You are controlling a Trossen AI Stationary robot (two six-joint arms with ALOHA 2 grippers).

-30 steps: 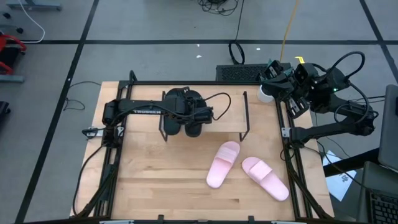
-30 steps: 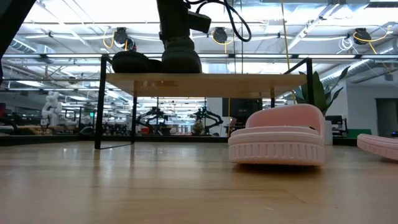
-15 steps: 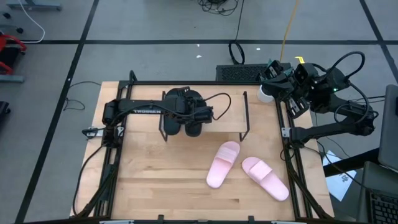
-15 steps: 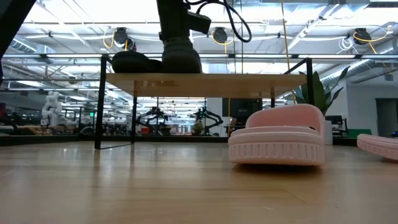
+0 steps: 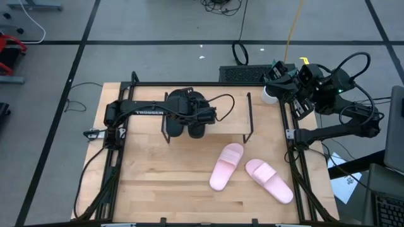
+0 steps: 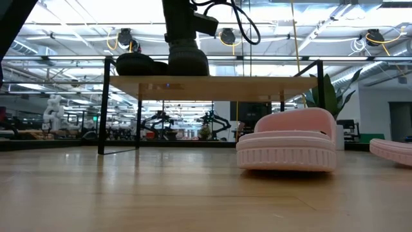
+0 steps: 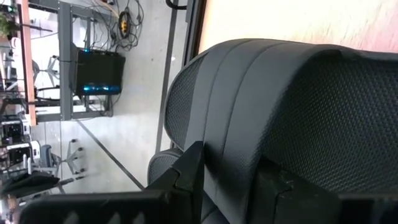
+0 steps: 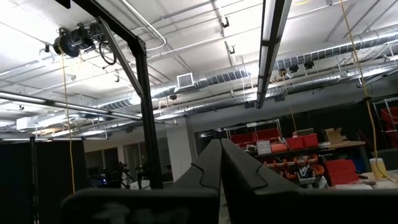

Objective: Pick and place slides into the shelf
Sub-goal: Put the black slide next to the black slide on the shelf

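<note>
Slides in black (image 5: 187, 115) are found on the left part of the shelf (image 5: 230, 116), one of them gripped across its strap by the left claw (image 5: 189, 116), whose fingers (image 7: 189, 174) are seen closed on the dark strap in the wrist view. The placing step is judged to be in hand; release and a clean lift away would be called for next. The black pair's long axis appears to run near to far, though the toe direction cannot be told under the arm. Two pink slides (image 5: 226, 166) are left on the table (image 5: 151, 183), near the shelf, long axes slanted. The right claw (image 5: 278, 79) is kept closed, empty, at the far right.
</note>
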